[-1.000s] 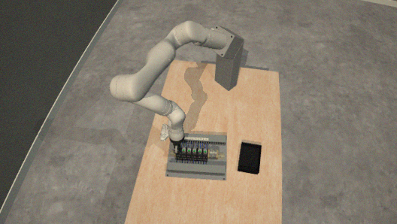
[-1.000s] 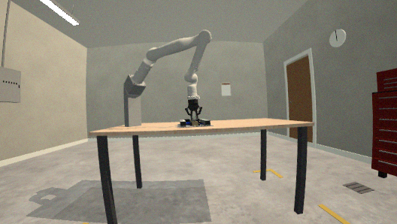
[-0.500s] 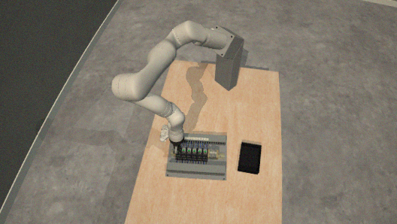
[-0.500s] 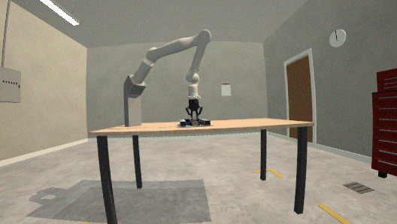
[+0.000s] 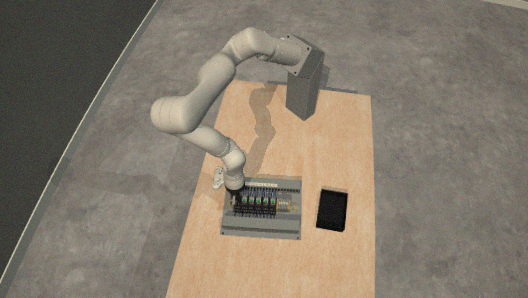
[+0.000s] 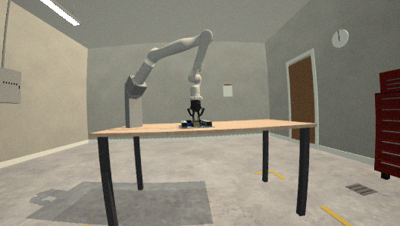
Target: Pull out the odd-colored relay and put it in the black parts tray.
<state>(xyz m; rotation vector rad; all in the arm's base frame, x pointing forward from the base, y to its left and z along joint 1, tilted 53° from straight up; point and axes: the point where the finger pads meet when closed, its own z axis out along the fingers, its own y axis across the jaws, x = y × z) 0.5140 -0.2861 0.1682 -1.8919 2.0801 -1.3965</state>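
Observation:
The grey relay panel lies flat on the wooden table. A row of relays stands on it, and the five to the right of my fingers show green buttons. My gripper points straight down at the left end of the row and is shut on the leftmost relay. Its button is hidden under the fingers. The black parts tray lies empty to the right of the panel.
The arm's grey pedestal stands at the back of the table. The table edge runs close to the panel's left side. A red tool cabinet stands by the right-hand wall.

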